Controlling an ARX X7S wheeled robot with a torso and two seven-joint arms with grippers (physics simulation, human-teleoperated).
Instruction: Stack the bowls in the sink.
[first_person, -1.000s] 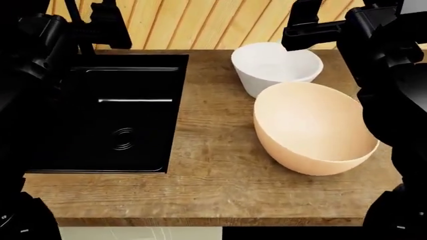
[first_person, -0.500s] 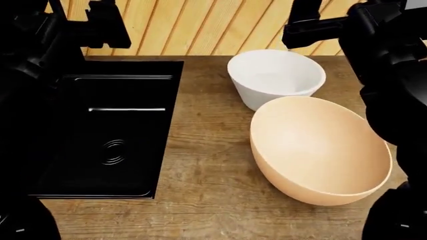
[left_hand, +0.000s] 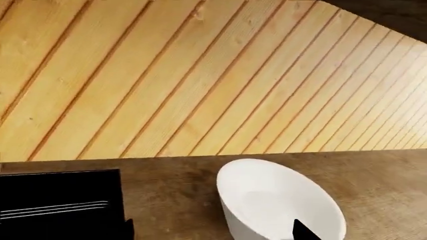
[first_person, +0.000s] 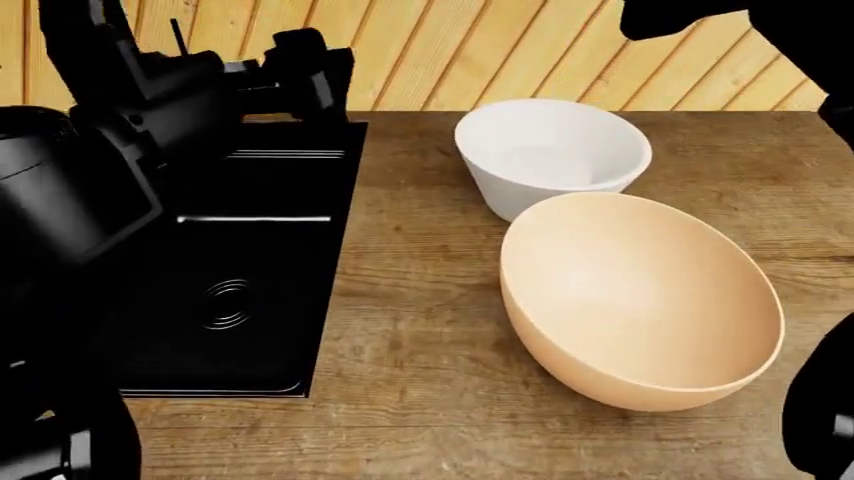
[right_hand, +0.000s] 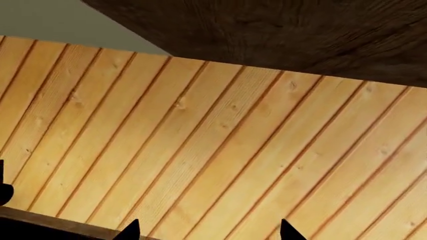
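Sink basin (first_person: 227, 290), glossy black with a ringed round drain, is sunk into the left part of the wooden countertop (first_person: 400, 330), and its back rim runs close along the counter's rear edge below the slatted pine wall (first_person: 441, 50); only one basin shows from the head view, the rest hidden behind the robot's dark left arm (first_person: 80, 200). Both bowls sit on the bare wood to the right of the sink, not in it. Nearer the front edge is the peach-tan bowl (first_person: 641, 300), the bigger of the two, rounded and tipped so its mouth faces up and away from the sink. Just behind it, toward the rear edge, stands the white bowl (first_person: 550, 155), upright and steep-sided; the two rims look to be touching or nearly so, I cannot tell which. The left gripper (first_person: 300, 70) hangs over the sink's back right corner, apart from both bowls, and I cannot tell how wide its jaws stand. From the left wrist the white bowl (left_hand: 280, 205) lies ahead on the wood. The right gripper (right_hand: 207, 231) shows only two dark fingertips (right_hand: 130, 231) set well apart, pointed at the wall, gripping nothing.
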